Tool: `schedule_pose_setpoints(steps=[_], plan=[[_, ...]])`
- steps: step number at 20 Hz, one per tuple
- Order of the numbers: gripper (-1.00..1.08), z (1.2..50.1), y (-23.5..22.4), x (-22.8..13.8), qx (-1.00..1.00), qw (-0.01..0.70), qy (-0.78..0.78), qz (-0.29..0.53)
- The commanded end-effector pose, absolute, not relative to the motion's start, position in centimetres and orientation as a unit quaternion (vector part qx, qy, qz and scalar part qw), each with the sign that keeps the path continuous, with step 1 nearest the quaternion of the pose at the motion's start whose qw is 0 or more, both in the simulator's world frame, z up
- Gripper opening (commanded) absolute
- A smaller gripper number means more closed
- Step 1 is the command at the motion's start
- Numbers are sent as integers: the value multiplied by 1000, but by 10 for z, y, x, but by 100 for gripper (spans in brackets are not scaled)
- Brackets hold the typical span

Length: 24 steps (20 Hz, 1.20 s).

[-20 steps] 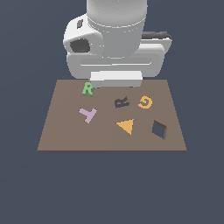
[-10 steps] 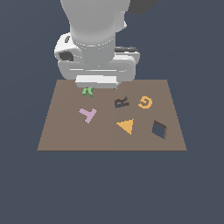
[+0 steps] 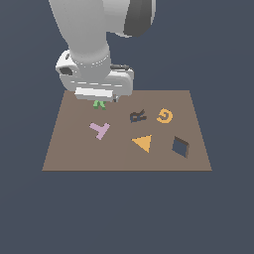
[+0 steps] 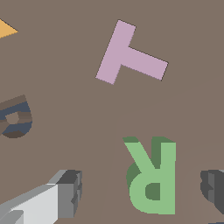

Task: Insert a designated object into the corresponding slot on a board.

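The light-green letter R [image 4: 151, 179] lies on the brown board [image 3: 74, 149]. In the exterior view only its lower tip [image 3: 99, 104] shows under the arm's hand. My gripper [image 4: 140, 190] is open, with one fingertip [image 4: 70, 192] on one side of the R and the other fingertip [image 4: 213, 186] on the other side, both apart from it. The dark R-shaped slot [image 3: 138, 116] is in the board's middle, to the exterior view's right of the gripper; part of it shows in the wrist view [image 4: 15, 120].
On the board are a pink letter T [image 3: 99, 130], an orange triangle [image 3: 142, 143], an orange letter G [image 3: 164, 116] and a dark diamond cutout [image 3: 180, 147]. The pink T [image 4: 130, 56] lies close to the green R.
The arm has swung to the exterior view's left and come down over the green R, which is now mostly hidden under the hand.
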<state>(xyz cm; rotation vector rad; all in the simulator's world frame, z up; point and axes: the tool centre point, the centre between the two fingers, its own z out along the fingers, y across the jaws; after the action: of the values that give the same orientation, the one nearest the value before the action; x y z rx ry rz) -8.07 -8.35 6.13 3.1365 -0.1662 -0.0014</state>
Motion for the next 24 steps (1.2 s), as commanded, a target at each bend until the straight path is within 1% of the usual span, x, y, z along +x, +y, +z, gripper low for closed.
schedule_pose_setpoints(steps=[1,8,18,19,24], plan=[[100,55,-89,-86,998,1,-57,0],[100,50,-92,-88,998,1,-59,-1],[100,30,-92,-88,998,0,-59,0],[-100,30,-92,-88,998,0,-59,0],[-100,30,-92,-88,998,0,-59,0]])
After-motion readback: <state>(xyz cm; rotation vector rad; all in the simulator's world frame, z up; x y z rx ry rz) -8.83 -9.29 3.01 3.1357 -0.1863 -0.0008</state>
